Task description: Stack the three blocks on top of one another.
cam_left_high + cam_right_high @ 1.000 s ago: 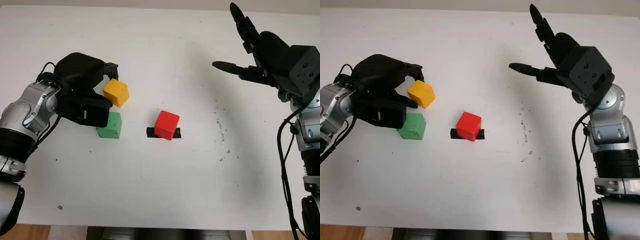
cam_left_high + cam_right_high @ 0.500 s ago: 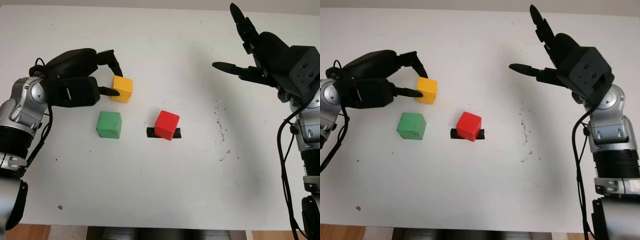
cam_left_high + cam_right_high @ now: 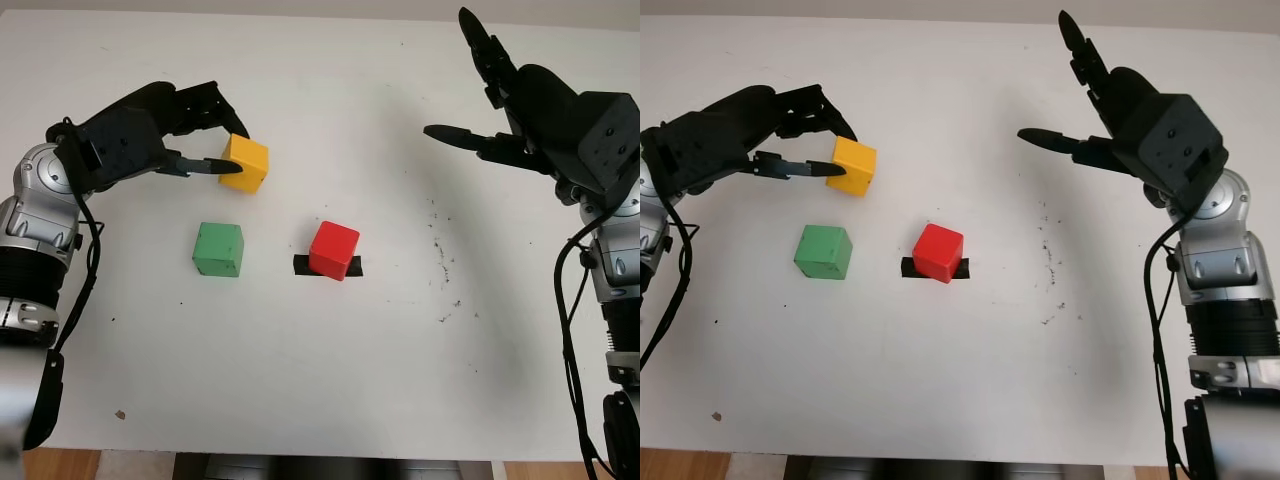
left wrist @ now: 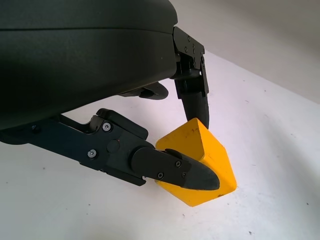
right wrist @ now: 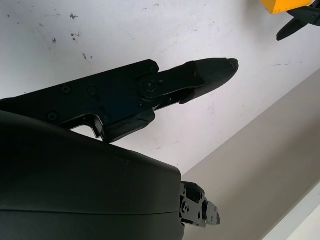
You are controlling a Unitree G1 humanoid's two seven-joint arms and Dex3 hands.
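Black fingers of the left robot hand (image 3: 205, 135) are pinching the yellow block (image 3: 245, 163), holding it up and left of the red block (image 3: 333, 249). Left of the red block, the green block (image 3: 218, 248) is sitting on the white counter (image 3: 320, 370), while the red block is sitting on a black tape mark (image 3: 305, 266). Far to its right, the right robot hand (image 3: 500, 110) is hovering released, grasping nothing.

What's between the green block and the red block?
Nothing: bare white table separates the green block from the red block, seen in both eye views.
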